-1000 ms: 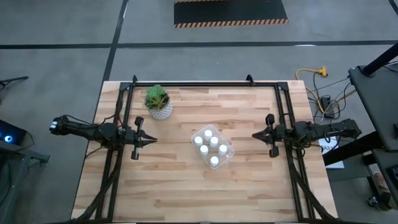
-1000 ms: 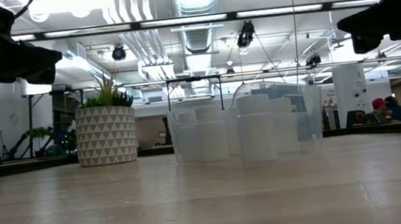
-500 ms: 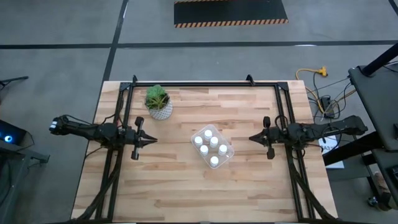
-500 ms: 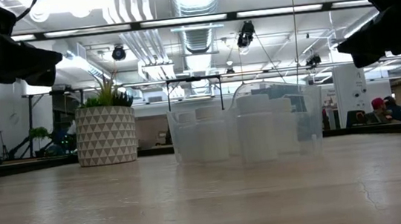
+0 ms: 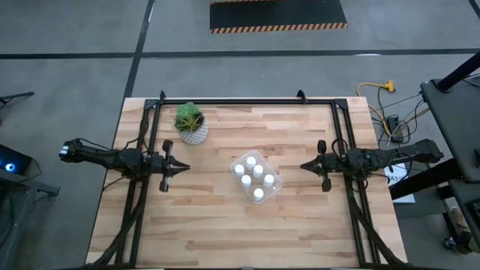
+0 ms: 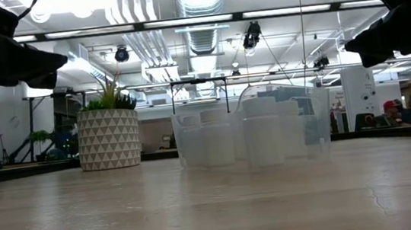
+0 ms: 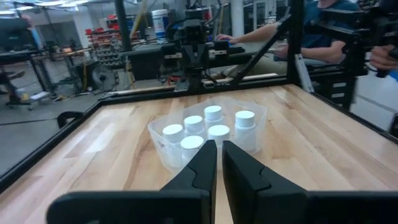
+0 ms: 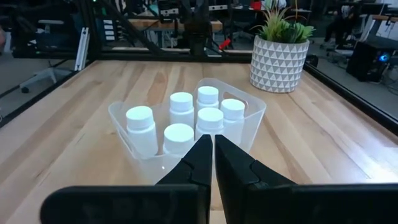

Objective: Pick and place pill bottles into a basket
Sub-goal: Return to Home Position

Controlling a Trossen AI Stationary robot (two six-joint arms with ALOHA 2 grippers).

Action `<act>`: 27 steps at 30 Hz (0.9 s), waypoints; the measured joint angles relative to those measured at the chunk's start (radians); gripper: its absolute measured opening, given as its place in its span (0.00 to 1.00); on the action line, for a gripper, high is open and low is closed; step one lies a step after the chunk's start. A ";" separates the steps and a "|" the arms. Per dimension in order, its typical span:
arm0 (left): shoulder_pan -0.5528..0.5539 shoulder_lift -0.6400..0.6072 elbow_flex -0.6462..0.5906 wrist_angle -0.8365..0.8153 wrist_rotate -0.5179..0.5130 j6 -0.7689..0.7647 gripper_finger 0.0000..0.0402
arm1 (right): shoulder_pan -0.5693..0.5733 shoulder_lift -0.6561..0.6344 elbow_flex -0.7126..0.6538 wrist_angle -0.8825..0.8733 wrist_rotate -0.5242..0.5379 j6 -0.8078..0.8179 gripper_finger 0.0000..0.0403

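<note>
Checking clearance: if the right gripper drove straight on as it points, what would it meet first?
Probably the clear plastic rectangular basket of white pill bottles, dead ahead of the shut right gripper; it hangs higher, so it might pass over.

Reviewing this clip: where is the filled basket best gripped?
Probably pinch the rim of a short end wall from above. The basket stands upright with thin open-topped walls, and the pill bottles pack its inside, so only the rim is free.
</note>
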 joint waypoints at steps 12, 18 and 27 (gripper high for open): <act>0.000 0.007 0.001 -0.004 -0.018 -0.025 0.02 | 0.000 0.000 0.000 0.002 0.001 0.005 0.02; 0.000 0.008 0.001 -0.001 -0.018 -0.025 0.02 | 0.000 0.000 0.000 0.002 0.001 0.005 0.02; 0.000 0.008 0.001 -0.001 -0.018 -0.024 0.02 | 0.000 0.000 0.000 0.002 -0.001 0.006 0.02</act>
